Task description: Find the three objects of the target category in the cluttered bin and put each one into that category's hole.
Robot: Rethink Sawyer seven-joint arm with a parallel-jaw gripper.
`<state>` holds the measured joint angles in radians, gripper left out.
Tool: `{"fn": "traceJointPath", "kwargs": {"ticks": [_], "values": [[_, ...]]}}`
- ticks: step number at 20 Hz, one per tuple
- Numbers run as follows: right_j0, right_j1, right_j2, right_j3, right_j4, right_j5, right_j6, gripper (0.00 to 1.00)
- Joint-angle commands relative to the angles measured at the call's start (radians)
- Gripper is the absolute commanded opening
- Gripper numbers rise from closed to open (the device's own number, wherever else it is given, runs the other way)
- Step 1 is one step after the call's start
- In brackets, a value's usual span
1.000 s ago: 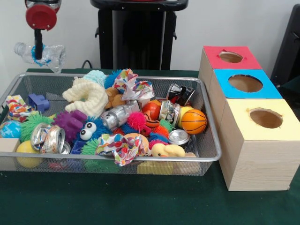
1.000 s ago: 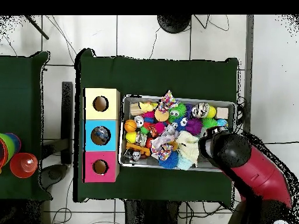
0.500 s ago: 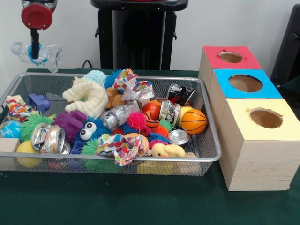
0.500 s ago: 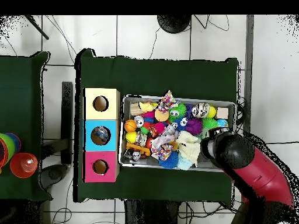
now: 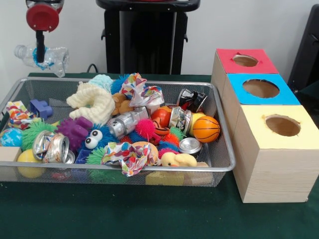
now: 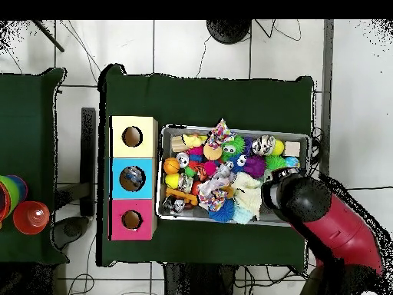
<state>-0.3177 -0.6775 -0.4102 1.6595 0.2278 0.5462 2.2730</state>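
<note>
The wire mesh bin (image 5: 222, 167) lies on the green table, full of toys, cans and paper wads; it also shows in the overhead view (image 6: 301, 137). My gripper (image 5: 40, 56) hangs above the bin's far left corner, shut on a see-through plastic bottle (image 5: 54, 59) with a blue-white label, held level in the air. In the overhead view the red arm (image 6: 326, 219) covers the gripper and the bottle. No other such bottle shows in the bin. Three boxes with holes stand beside the bin: red (image 5: 245, 60), blue (image 5: 260, 88), yellow (image 5: 282, 125).
Crushed metal cans (image 5: 51, 147), patterned paper wads (image 5: 128, 155), a small basketball (image 5: 206, 129), a yellow duck (image 5: 178, 160) and fuzzy toys fill the bin. The black pedestal (image 5: 144, 35) stands behind it. Stacked coloured cups (image 6: 19, 209) sit on a second table in the overhead view.
The gripper with the bottle shifted slightly left, then back right, staying at about the same height. Nothing in the bin moved.
</note>
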Motion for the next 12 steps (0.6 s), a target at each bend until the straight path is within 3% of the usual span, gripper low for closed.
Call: {"fn": "traceJointPath", "kwargs": {"ticks": [1,12], "values": [[0.024,0.013,0.089,0.164,0.079,0.034,0.212,0.0],[0.093,-0.001,0.094,0.266,0.167,-0.065,0.245,0.0]]}}
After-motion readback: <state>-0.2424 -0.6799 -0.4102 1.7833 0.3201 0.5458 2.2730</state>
